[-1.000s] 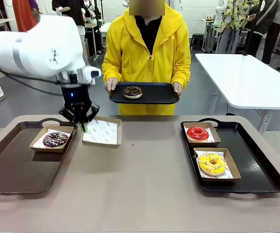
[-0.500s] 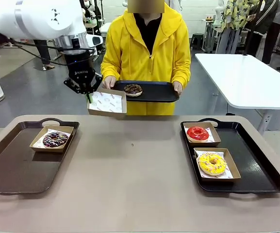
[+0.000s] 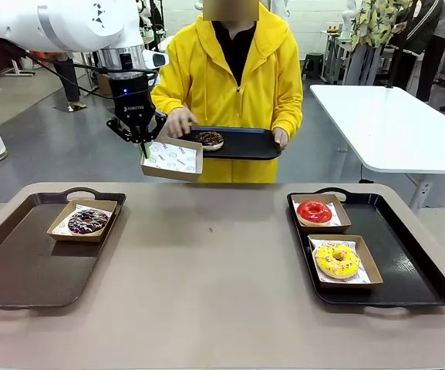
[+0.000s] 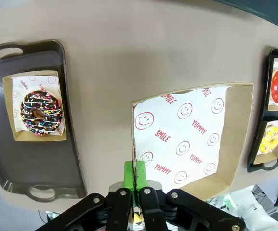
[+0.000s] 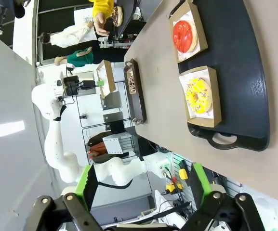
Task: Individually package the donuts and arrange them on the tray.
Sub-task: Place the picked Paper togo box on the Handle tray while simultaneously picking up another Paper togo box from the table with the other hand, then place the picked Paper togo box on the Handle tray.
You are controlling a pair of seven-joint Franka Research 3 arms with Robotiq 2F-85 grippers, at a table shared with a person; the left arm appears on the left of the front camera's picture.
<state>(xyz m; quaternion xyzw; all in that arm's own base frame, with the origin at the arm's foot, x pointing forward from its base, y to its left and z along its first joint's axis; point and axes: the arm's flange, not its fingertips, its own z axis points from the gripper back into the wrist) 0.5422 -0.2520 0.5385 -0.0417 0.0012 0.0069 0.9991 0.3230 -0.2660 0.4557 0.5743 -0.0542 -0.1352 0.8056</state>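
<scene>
Since the earlier frame, the left end effector (image 3: 140, 139) has carried the empty paper-lined box (image 3: 172, 159) up off the counter (image 3: 207, 262) and out toward the person (image 3: 230, 85) at the far side, whose hand-held tray (image 3: 237, 143) has risen slightly. Its two green pads (image 4: 134, 175) are pinched shut on the box's near-left rim, and the box hangs in the air just beside the left end of that tray, its smiley-printed liner facing up. On the person's tray lies the dark chocolate donut (image 3: 209, 140), with the person's hand (image 3: 179, 121) at the tray's left edge next to it. On the counter, the left tray (image 3: 21, 262) holds one box at its far end with the purple-white sprinkled chocolate donut (image 3: 88, 221) inside. The right tray (image 3: 407, 270) carries two boxes: the far one holds the red glazed donut (image 3: 314, 211), the near one the yellow sprinkled donut (image 3: 337, 260). In its own wrist view the right end effector (image 5: 143, 185) has its fingers spread wide apart with nothing between them, well clear of the right tray seen beyond it.
</scene>
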